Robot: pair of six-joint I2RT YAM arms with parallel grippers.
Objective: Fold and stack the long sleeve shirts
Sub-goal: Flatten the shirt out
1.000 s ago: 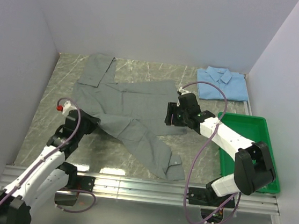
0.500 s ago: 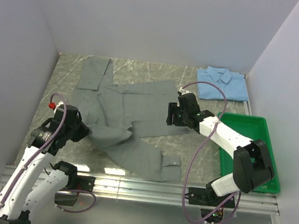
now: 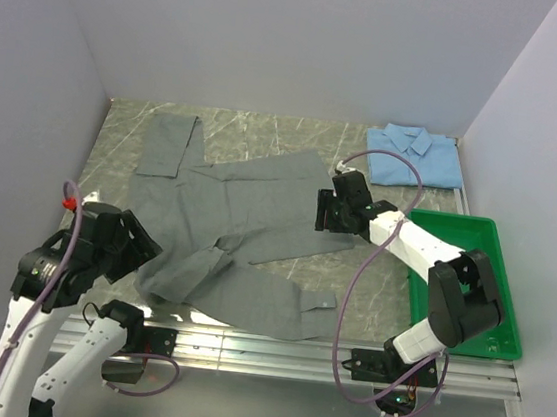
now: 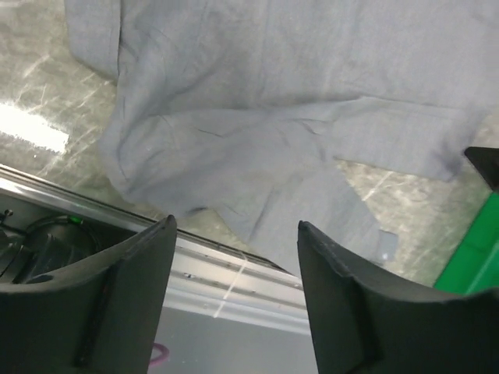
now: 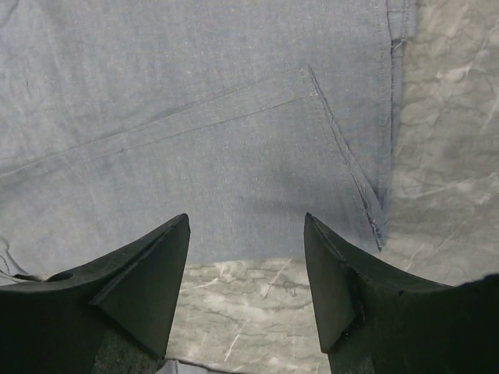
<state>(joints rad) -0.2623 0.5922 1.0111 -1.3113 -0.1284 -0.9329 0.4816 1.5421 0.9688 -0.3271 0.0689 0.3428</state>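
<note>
Work surface: marbled table (image 3: 267, 129), walled on the left, far and right sides, with a metal rail (image 3: 273, 347) along the near edge. Bare stone showed along the far middle, in a strip beside the left wall, and between the grey cloth and the green tray (image 3: 502, 256), which sat at the near right against the right wall. Item one: grey shirt (image 3: 248, 210), unfolded and rumpled, spread across the left and middle of the table; one sleeve stretched toward the far left corner, another length ran along the near edge to a cuff at near middle, and its near hem reached the rail. The cloth was bunched in soft folds at the near left. Item two: light blue shirt (image 3: 415, 156), folded flat with its collar showing, in the far right corner, just beyond the tray and close to the right arm. Left gripper (image 4: 234, 234): jaws spread wide, nothing between them, raised over the near left bunch of the grey shirt, the rail showing beneath. Right gripper (image 5: 245, 222): jaws likewise spread and empty, low over the grey shirt's right edge, a stitched seam and the hem lying just ahead of the fingertips, bare stone between them; contact with the cloth could not be told.
</note>
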